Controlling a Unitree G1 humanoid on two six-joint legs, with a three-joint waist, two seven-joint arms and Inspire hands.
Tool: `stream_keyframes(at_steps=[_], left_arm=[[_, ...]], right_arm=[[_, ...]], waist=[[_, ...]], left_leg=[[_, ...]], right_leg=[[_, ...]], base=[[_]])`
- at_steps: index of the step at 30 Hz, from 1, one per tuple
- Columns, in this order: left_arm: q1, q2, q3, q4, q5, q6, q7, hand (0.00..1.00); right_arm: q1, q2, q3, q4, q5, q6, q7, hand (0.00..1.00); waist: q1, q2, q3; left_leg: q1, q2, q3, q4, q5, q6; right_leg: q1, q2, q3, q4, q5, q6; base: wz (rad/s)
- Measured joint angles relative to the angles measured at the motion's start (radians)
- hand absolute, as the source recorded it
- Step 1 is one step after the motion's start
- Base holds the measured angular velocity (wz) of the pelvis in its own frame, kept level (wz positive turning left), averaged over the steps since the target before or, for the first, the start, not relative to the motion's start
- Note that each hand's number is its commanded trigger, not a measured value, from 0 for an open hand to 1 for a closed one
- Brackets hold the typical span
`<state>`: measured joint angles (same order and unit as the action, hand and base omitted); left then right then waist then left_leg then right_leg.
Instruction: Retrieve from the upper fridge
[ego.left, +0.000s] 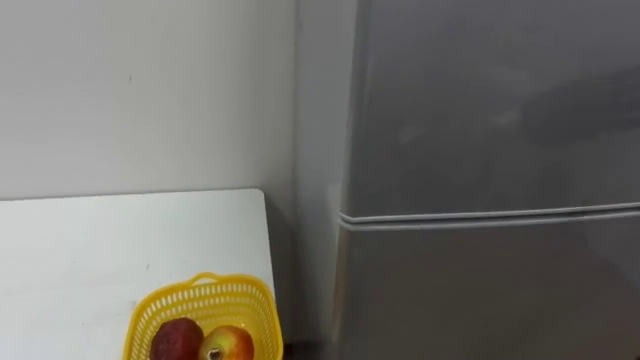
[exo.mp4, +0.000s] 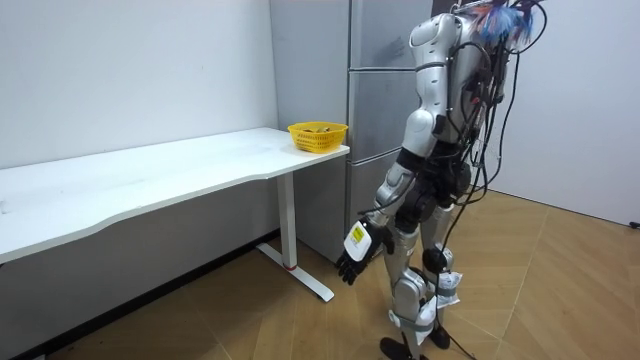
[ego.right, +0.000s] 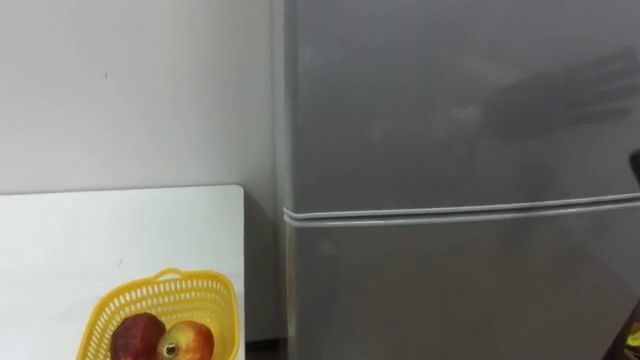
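While standing on open wood floor (exo.mp4: 560, 270), hangs left hand (exo.mp4: 352, 262) low, fingers relaxed, empty; right hand (ego.right: 635, 165) at view edge, open. Leftward, table (ego.left: 80, 250) edge, basket (ego.left: 205, 292) at its corner. Beyond, just beside, fridge (exo.mp4: 375, 100) upright; upper door (ego.left: 490, 110) shut, facing forward.

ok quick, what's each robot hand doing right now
left robot hand: open, relaxed, hanging low at its side, holding nothing
right robot hand: open, a dark sliver at the view's edge before the tall grey fridge
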<state>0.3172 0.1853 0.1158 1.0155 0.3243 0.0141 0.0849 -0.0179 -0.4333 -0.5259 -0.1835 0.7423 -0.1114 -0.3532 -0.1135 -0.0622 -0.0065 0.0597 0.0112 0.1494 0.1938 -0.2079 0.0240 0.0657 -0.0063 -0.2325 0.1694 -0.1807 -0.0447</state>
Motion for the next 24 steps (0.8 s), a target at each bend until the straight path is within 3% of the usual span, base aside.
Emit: stream_keyframes(at_steps=[3,8,12,15,19,24], left_arm=[[-0.012,0.000,0.000,-0.012,0.004,0.000,0.001,0.00],[-0.031,-0.010,-0.003,-0.032,-0.002,0.003,0.027,0.00],[-0.047,-0.013,-0.003,-0.039,-0.017,0.024,0.038,0.00],[-0.042,-0.014,-0.002,-0.038,-0.017,0.031,0.033,0.00],[-0.042,-0.016,-0.004,-0.035,-0.017,0.031,0.019,0.00],[-0.042,-0.021,-0.006,-0.035,-0.017,0.031,0.010,0.00]], right_arm=[[0.046,0.003,-0.008,0.011,-0.028,-0.012,-0.022,0.00],[0.125,0.056,-0.003,0.136,-0.080,-0.010,-0.082,0.00],[0.162,0.131,0.017,0.368,-0.083,0.008,-0.108,0.00],[0.200,0.190,0.052,0.514,-0.085,0.045,-0.111,0.00],[0.200,0.205,0.144,0.798,-0.087,0.049,-0.105,0.00],[0.198,0.241,0.190,1.052,-0.110,0.064,-0.034,0.00]], waist=[[-0.007,0.007,0.0020],[-0.015,0.006,0.0038],[-0.015,0.008,0.0019],[-0.014,0.012,0.0004],[-0.005,0.015,0.0006],[0.006,0.015,0.0012]], left_leg=[[0.004,0.001,0.011,-0.010,0.000,0.000],[0.006,0.001,0.016,-0.015,0.000,0.000],[0.005,0.002,0.016,-0.022,0.001,0.000],[0.009,0.001,0.018,-0.023,0.001,-0.001],[0.013,0.002,0.036,-0.025,0.001,-0.001],[0.026,0.000,0.035,-0.027,0.001,-0.001]], right_leg=[[-0.001,0.003,0.015,-0.003,-0.001,0.001],[-0.001,0.004,0.019,0.002,0.000,0.001],[-0.010,0.006,0.028,0.002,0.001,0.000],[-0.012,0.007,0.032,0.001,0.001,0.001],[-0.008,0.006,0.043,0.001,0.000,0.001],[0.003,0.004,0.041,0.000,-0.010,0.005]], base=[[-0.10],[-0.01],[-0.06],[-0.07],[-0.08],[0.03]])
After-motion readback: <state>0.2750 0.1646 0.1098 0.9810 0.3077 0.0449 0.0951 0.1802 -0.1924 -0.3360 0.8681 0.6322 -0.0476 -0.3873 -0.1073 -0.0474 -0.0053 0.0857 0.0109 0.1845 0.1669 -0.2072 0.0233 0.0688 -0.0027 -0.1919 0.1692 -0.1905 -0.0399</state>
